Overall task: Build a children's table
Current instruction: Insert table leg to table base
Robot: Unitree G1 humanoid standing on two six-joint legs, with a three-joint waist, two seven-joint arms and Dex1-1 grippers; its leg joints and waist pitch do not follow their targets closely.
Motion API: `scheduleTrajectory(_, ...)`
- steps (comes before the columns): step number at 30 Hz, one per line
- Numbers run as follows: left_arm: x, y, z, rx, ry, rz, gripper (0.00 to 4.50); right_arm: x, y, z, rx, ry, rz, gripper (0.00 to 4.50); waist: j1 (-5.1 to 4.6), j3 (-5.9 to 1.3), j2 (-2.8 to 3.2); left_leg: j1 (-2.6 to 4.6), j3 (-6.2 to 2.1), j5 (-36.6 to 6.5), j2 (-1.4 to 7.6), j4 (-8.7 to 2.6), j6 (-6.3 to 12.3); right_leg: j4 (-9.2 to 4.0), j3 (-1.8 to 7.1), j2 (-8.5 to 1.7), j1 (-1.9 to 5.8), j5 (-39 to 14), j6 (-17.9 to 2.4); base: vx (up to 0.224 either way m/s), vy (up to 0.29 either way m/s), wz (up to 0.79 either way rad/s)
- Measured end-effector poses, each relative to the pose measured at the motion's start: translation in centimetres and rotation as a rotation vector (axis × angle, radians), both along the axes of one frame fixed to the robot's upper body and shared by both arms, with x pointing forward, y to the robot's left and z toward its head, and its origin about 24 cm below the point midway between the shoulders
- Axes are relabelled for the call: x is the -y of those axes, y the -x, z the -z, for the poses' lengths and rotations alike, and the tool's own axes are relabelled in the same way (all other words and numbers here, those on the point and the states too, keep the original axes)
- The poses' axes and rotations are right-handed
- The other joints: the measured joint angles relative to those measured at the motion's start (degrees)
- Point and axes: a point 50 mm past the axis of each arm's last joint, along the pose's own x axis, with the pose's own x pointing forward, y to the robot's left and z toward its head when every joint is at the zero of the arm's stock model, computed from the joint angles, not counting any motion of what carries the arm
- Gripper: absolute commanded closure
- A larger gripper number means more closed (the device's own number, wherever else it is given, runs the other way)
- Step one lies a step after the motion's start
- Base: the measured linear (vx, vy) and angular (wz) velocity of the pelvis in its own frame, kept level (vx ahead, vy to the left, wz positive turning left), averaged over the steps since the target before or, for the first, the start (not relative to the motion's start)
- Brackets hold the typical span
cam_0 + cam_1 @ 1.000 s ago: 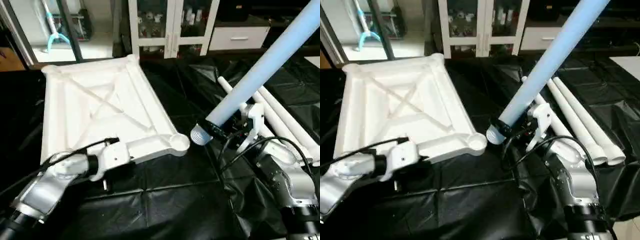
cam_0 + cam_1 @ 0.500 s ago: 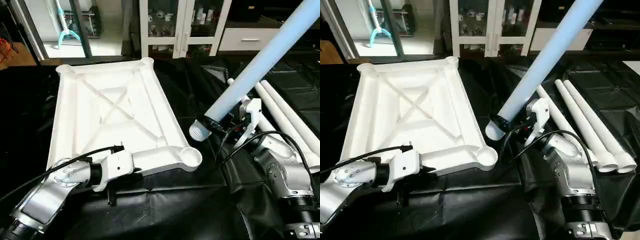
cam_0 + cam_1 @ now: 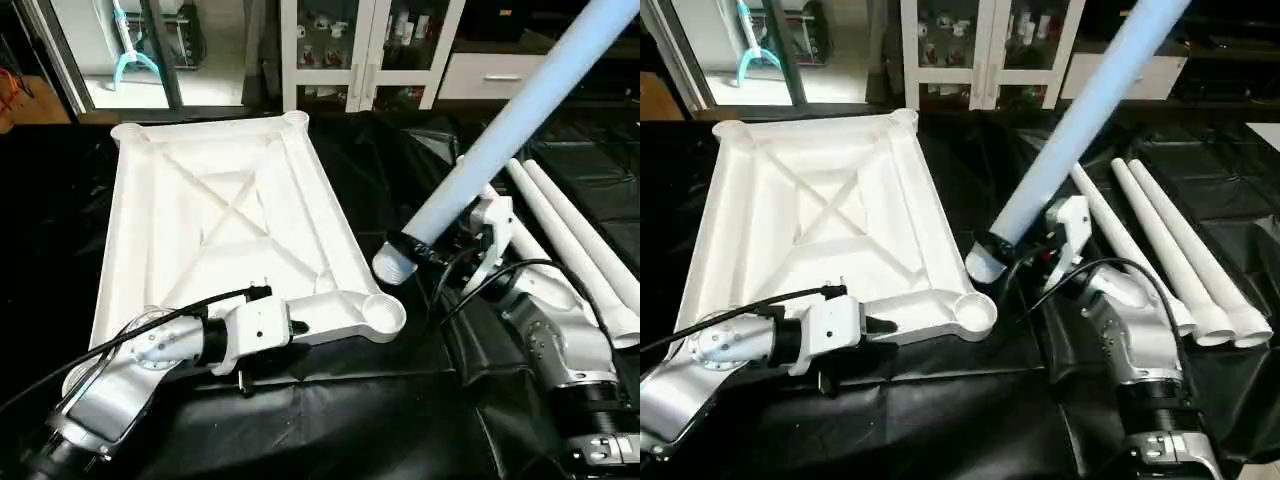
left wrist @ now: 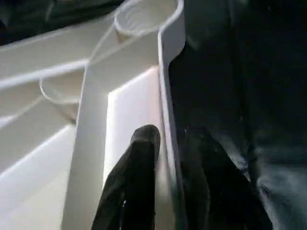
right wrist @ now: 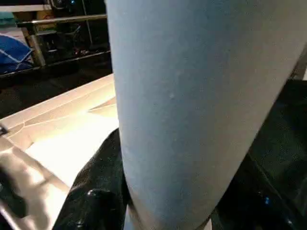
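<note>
The left gripper [image 4: 165, 143] has just loosened, jaws straddling the tabletop's [image 3: 215, 215] near rim; right gripper [image 3: 425, 250] keeps the leg [image 3: 500, 140] clamped, closer to the near-right corner socket [image 3: 383, 312].

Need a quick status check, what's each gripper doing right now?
Left gripper: astride the tabletop rim, grip cannot be told.
Right gripper: shut on a leg.

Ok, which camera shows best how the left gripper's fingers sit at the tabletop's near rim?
The left wrist view: the left gripper has one finger on each side of the tabletop rim wall. In the eye views the wrist housing mostly hides the fingers. The right wrist view shows a stretch of tabletop beyond the held leg.
</note>
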Motion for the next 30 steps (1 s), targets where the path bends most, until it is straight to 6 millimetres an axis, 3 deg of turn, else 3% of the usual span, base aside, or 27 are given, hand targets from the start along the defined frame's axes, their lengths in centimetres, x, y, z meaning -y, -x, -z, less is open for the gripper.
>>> scheduleTrajectory(8,0.7,-0.1,0.2,0.005,-0.017,0.026,3.39,-0.1,0.0,0.0,0.000,-0.003,-0.002,2.64,-0.01,0.00,-0.01,0.01,0.05,0.06,0.01,0.01,0.09,0.04,0.01,-0.01,0.00,0.00,0.00,0.000,0.000,0.00)
scheduleTrajectory(10,0.8,-0.2,0.3,0.009,-0.021,0.029,3.75,-0.3,0.0,0.1,-0.001,-0.011,-0.005,2.64,-0.09,0.00,0.00,0.03,0.06,0.03,0.02,0.01,0.02,0.06,0.01,-0.01,0.00,0.00,-0.01,0.000,0.000,0.00)
scheduleTrajectory(21,1.3,-0.6,0.5,0.030,-0.005,0.016,4.46,-2.8,0.2,1.0,-0.007,-0.054,-0.061,2.64,0.50,0.00,0.00,0.07,0.53,-0.05,0.16,0.02,-0.14,0.07,0.03,-0.10,0.01,0.13,-0.23,0.000,0.000,0.00)
scheduleTrajectory(30,1.3,-0.5,0.6,0.046,-0.015,0.033,4.46,-2.2,0.6,1.9,0.004,-0.034,-0.156,2.64,0.49,-0.01,-0.05,0.13,0.85,-0.05,0.32,0.02,-0.13,0.06,0.07,-0.13,0.01,0.15,-0.26,0.000,0.000,0.00)
